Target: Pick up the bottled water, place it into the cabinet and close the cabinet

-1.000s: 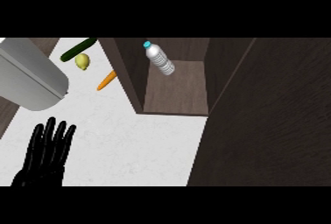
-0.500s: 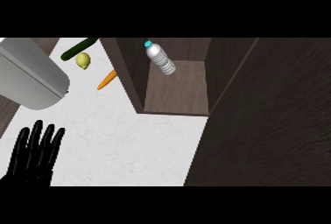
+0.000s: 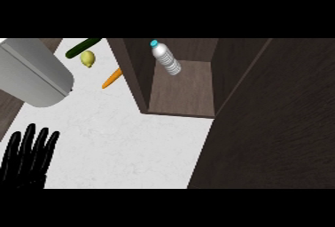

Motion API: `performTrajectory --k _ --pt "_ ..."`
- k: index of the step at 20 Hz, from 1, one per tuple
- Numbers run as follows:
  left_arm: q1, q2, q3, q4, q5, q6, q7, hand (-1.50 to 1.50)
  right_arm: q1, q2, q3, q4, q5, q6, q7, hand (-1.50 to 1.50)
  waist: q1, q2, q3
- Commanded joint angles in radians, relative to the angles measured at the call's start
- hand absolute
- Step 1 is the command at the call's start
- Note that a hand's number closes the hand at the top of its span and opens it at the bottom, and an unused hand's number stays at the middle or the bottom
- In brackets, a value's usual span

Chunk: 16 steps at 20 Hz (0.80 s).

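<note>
A: Where is the bottled water [image 3: 166,58] found?

B: It is seen already inside the cabinet [image 3: 181,91], at the far end of the open compartment, standing with its blue cap tipped toward the far left. No hand is on it.

A: And the hands?

B: Only the left hand [image 3: 26,156] is shown, at the near left edge above the desk [image 3: 131,142], fingers straight and spread, nothing held. The right hand is not in view.

A: What does the closing turn on?

B: The dark panel [image 3: 274,124] at the right, probably the open door, though its edges are poorly shown. It lies well to the right of the left hand, so the unseen right hand is judged nearer.

A: What else is around?

B: A cucumber [image 3: 83,47], a lemon [image 3: 87,58], a carrot [image 3: 112,78] and a grey appliance [image 3: 33,73] are at the far left, well apart from the door's path.
</note>
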Motion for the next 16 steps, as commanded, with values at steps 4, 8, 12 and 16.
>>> performTrajectory --k 4,8,12,16 --pt "-0.002 0.019 0.024 -0.010 0.023 -0.026 0.010 -1.50 -0.096 0.170 0.036 0.099 0.029 -0.138 0.049 1.50 0.019 0.014 -0.001" --pt "0.010 0.025 0.030 -0.020 0.030 -0.042 0.003 -1.50 -0.072 0.170 0.024 0.129 -0.026 -0.166 0.017 1.50 0.038 0.021 0.003" --pt "-0.008 0.029 0.029 -0.012 0.025 -0.054 0.006 -1.50 -0.081 0.170 0.032 0.178 -0.106 -0.129 0.029 1.50 0.056 0.038 0.002" --pt "-0.010 0.034 0.012 -0.025 0.024 -0.087 0.003 -1.50 -0.010 0.143 0.089 0.231 -0.303 -0.045 0.092 1.50 0.103 0.060 -0.001"
